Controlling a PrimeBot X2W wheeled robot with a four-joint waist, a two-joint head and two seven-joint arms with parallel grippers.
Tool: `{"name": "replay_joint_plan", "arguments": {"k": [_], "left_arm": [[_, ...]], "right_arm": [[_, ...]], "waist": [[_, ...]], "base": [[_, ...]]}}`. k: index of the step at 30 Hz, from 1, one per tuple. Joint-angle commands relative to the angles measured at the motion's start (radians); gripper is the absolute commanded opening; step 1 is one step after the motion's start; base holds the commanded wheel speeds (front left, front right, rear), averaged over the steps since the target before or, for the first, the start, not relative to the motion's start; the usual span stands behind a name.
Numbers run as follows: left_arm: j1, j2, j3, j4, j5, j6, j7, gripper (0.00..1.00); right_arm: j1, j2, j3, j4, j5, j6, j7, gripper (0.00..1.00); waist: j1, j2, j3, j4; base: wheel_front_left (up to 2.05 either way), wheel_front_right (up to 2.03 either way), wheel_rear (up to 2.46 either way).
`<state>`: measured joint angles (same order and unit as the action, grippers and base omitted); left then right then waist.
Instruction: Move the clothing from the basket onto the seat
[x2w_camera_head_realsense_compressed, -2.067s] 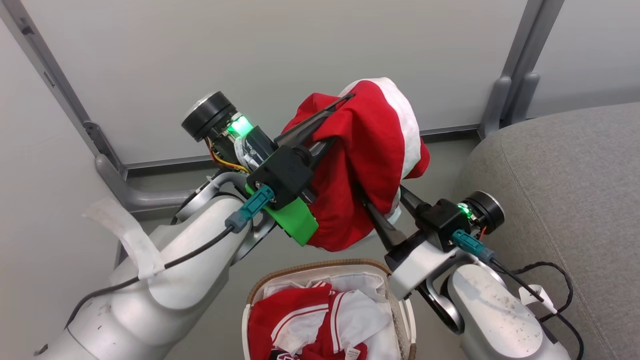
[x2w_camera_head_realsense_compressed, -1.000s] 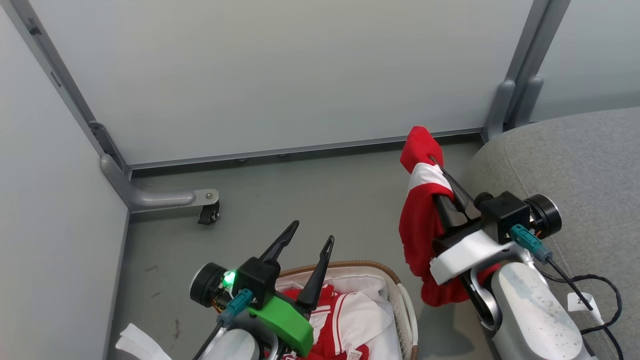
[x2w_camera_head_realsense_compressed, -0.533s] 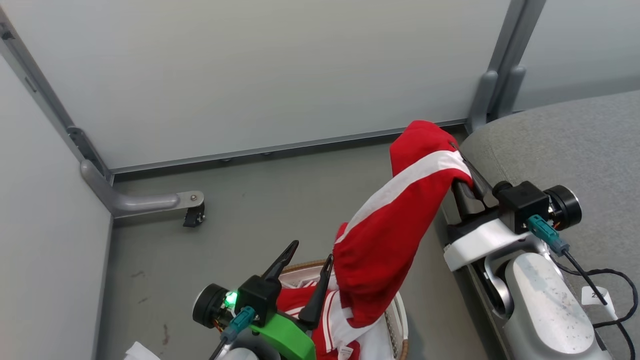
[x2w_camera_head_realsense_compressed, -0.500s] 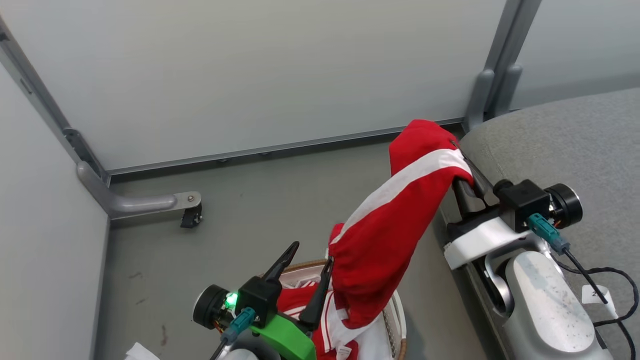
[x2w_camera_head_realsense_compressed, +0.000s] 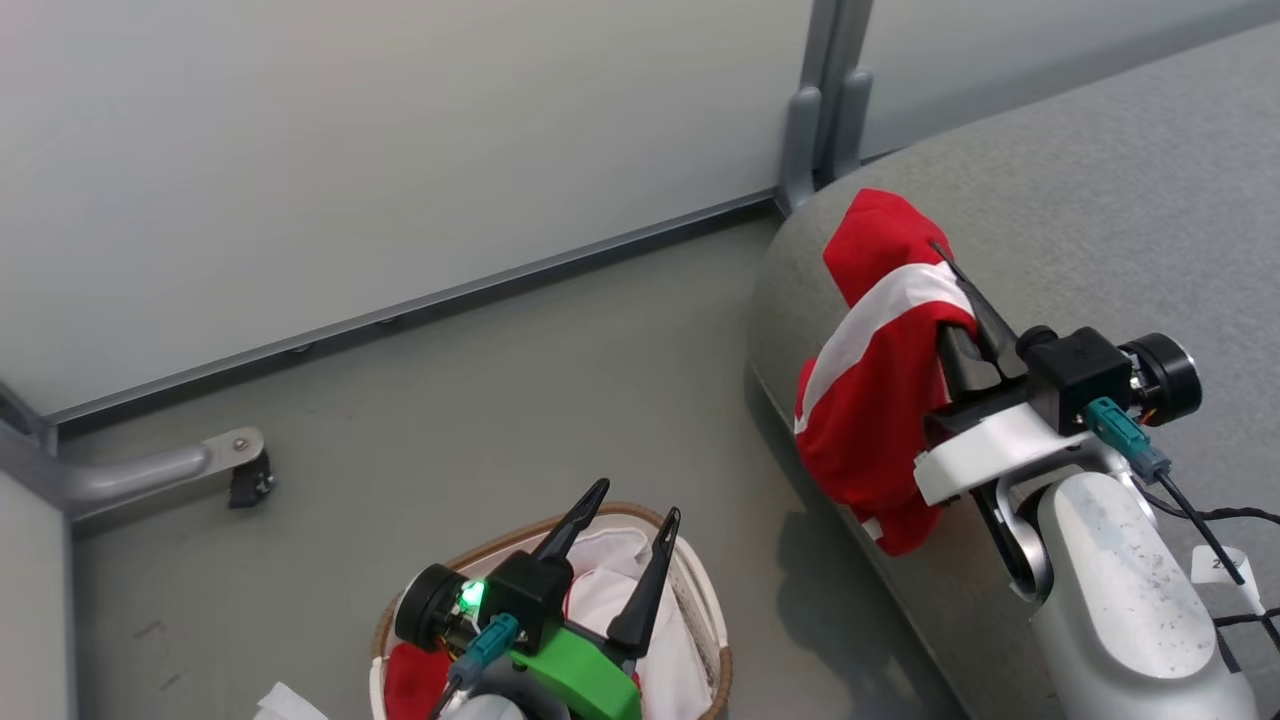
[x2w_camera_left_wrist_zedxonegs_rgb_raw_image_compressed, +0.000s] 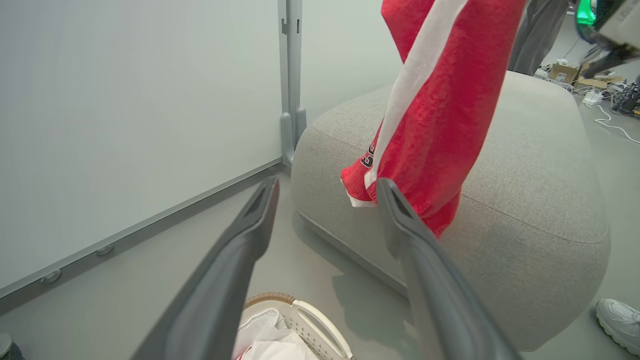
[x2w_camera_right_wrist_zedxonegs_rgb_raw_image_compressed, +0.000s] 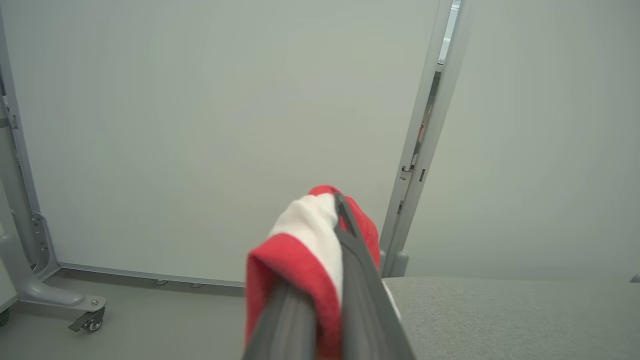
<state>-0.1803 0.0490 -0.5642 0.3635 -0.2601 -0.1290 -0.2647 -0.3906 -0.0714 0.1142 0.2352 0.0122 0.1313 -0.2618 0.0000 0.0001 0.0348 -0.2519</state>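
- Head view showed the right hand (x2w_camera_head_realsense_compressed: 945, 262) pinched shut on a red garment (x2w_camera_head_realsense_compressed: 870, 400) with a white stripe, at about three o'clock in the picture.
- That garment hung off the fingers, draping down over the rounded edge of the grey seat (x2w_camera_head_realsense_compressed: 1080, 200); whether it touched the cushion, I could not tell.
- The left hand (x2w_camera_head_realsense_compressed: 636, 499) stood wide and held nothing, at six o'clock, above the basket (x2w_camera_head_realsense_compressed: 700, 605).
- Inside the basket lay a white liner (x2w_camera_head_realsense_compressed: 610, 590), with more red clothing (x2w_camera_head_realsense_compressed: 405, 680) at its seven o'clock side.
- Left wrist view had black lettering near the garment's lower hem, and a pale shoe (x2w_camera_left_wrist_zedxonegs_rgb_raw_image_compressed: 617, 320) on the floor (x2w_camera_left_wrist_zedxonegs_rgb_raw_image_compressed: 150, 280) at five o'clock.
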Motion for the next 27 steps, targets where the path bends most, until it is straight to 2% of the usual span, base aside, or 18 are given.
{"name": "replay_joint_plan", "arguments": {"k": [1,8,17,23,27], "left_arm": [[-0.025,0.003,-0.001,0.001,0.003,-0.002,0.0,1.0],[-0.057,0.004,-0.009,0.015,0.026,-0.002,0.0,1.0],[-0.115,0.022,-0.02,0.015,0.056,-0.002,0.0,1.0],[-0.165,0.053,-0.024,0.003,0.07,-0.003,0.0,1.0],[-0.205,0.065,-0.031,-0.003,0.085,-0.003,0.0,1.0]], "right_arm": [[-0.016,-0.007,-0.01,-0.003,-0.003,-0.001,-0.005,0.0],[-0.038,-0.017,-0.05,-0.007,-0.006,-0.001,-0.005,0.0],[-0.15,-0.035,-0.095,0.002,0.01,-0.001,-0.005,0.0],[-0.344,-0.103,-0.146,0.008,0.007,-0.001,-0.005,0.0],[-0.497,-0.185,-0.187,0.038,0.011,-0.001,-0.005,0.0]], "waist": [[0.0,-0.0001,0.053,-0.095],[0.0,-0.0001,0.111,-0.151],[0.0,-0.0001,0.218,-0.144],[0.0,-0.0001,0.318,-0.117],[0.0,-0.0001,0.391,-0.094]], "base": [[0.0,0.0,0.0],[0.0,0.0,0.0],[0.0,0.0,0.0],[0.0,0.0,0.0],[0.0,0.0,0.0]]}}
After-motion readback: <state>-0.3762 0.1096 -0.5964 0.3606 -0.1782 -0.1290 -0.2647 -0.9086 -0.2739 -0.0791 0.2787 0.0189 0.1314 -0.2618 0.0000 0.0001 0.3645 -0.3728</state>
